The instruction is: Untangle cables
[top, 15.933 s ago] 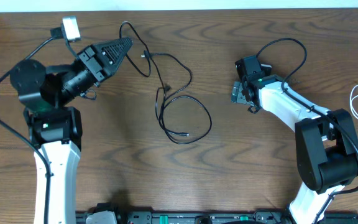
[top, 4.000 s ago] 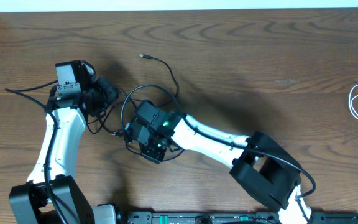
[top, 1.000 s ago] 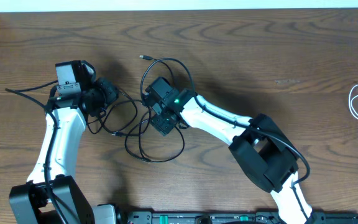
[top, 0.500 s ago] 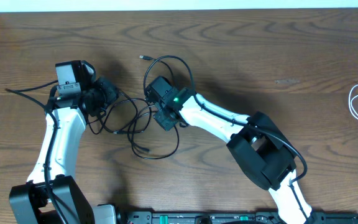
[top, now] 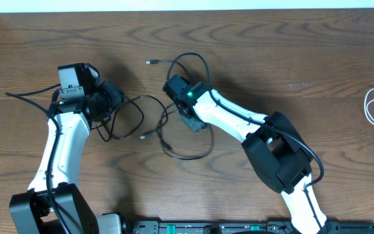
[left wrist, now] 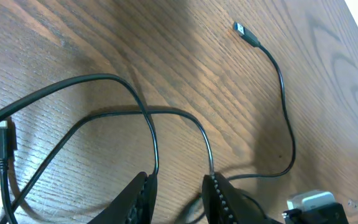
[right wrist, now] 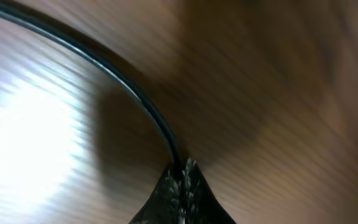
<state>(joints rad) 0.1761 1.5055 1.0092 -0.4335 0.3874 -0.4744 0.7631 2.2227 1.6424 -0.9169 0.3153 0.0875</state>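
Fingers of the left arm (left wrist: 145,188), at the left of the overhead view, stand a little apart. Two strands of the black cable (left wrist: 166,111) run down into the gap, though whether they are pinched cannot be told. That cable loops rightward across the bench (top: 271,52) to mid-frame, with one plug (top: 149,62) lying free above the loops. At centre, the fingers of the right arm (right wrist: 181,177) are closed tight on one strand of it. At the far right edge the white cable (top: 367,109) lies coiled, well apart.
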